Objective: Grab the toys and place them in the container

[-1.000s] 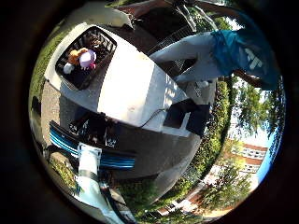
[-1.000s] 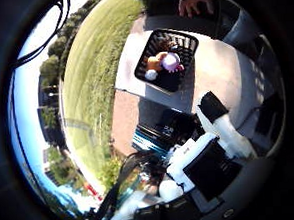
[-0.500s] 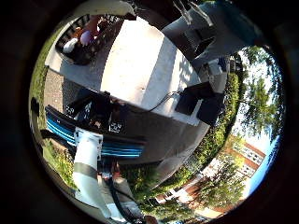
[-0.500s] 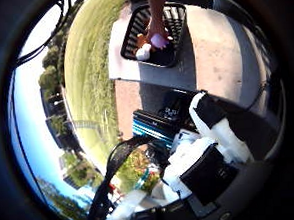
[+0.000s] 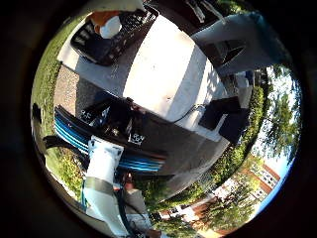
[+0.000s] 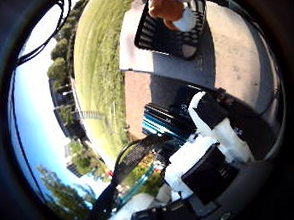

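Thumb side palm view — toys (image 6: 173, 12) above container (image 6: 168, 31), well apart from hand (image 6: 214, 146)

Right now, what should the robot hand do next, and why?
Probably wait clear of the black slatted basket: an orange and white plush toy is held up above it, the white table shows no toys, and the white and black hand holds nothing.

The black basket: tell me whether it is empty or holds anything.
It looks empty. The black basket on the white table has an orange and white toy held up above it.
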`<action>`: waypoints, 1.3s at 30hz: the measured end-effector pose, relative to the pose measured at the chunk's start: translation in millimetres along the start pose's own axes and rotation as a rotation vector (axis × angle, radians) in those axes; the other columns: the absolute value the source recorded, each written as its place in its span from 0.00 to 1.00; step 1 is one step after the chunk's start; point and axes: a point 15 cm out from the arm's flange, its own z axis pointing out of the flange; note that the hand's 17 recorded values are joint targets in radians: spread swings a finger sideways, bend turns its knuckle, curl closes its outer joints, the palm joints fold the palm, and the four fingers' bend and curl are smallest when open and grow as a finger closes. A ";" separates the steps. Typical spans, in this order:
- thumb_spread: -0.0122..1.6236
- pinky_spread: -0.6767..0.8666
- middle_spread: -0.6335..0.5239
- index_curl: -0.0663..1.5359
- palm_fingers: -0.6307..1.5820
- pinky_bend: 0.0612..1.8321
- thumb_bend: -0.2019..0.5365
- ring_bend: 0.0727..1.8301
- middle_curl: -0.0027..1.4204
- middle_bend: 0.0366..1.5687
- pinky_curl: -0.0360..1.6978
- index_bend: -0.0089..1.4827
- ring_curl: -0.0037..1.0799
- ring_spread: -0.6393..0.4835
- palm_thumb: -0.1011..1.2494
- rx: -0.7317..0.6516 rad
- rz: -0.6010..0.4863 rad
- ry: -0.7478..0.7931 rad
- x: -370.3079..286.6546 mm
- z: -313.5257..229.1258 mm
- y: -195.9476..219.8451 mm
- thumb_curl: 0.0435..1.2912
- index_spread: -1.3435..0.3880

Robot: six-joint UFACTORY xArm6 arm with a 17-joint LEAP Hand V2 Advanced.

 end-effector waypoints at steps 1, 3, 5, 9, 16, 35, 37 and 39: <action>0.76 0.71 0.65 0.26 0.30 0.21 0.24 0.09 0.19 0.07 0.15 0.19 0.29 0.83 0.63 -0.001 -0.015 0.003 -3.1 0.3 0.1 0.27 0.62; 0.76 0.71 0.65 0.26 0.30 0.21 0.25 0.09 0.19 0.07 0.16 0.19 0.29 0.83 0.63 0.000 -0.039 0.009 -9.8 -0.1 0.4 0.26 0.63; 0.76 0.71 0.65 0.26 0.30 0.21 0.25 0.08 0.19 0.07 0.16 0.19 0.29 0.83 0.63 -0.004 -0.059 0.014 -15.7 0.6 0.5 0.26 0.63; 0.76 0.71 0.65 0.26 0.31 0.20 0.25 0.08 0.19 0.07 0.16 0.19 0.29 0.83 0.63 0.005 -0.095 0.029 -26.2 -2.8 0.9 0.26 0.63; 0.77 0.71 0.65 0.26 0.30 0.20 0.24 0.08 0.19 0.07 0.16 0.18 0.30 0.83 0.63 0.009 -0.113 0.031 -28.1 -4.2 1.4 0.25 0.64; 0.76 0.71 0.65 0.26 0.31 0.19 0.25 0.09 0.18 0.07 0.17 0.17 0.31 0.83 0.63 -0.075 -0.203 0.047 -59.5 24.1 7.6 0.25 0.64; 0.76 0.71 0.65 0.26 0.31 0.19 0.25 0.09 0.18 0.07 0.17 0.17 0.31 0.83 0.63 -0.076 -0.229 0.058 -67.5 25.4 6.4 0.25 0.64; 0.76 0.71 0.65 0.26 0.31 0.19 0.24 0.09 0.18 0.07 0.17 0.17 0.31 0.83 0.62 -0.081 -0.262 0.070 -77.1 27.5 5.8 0.25 0.64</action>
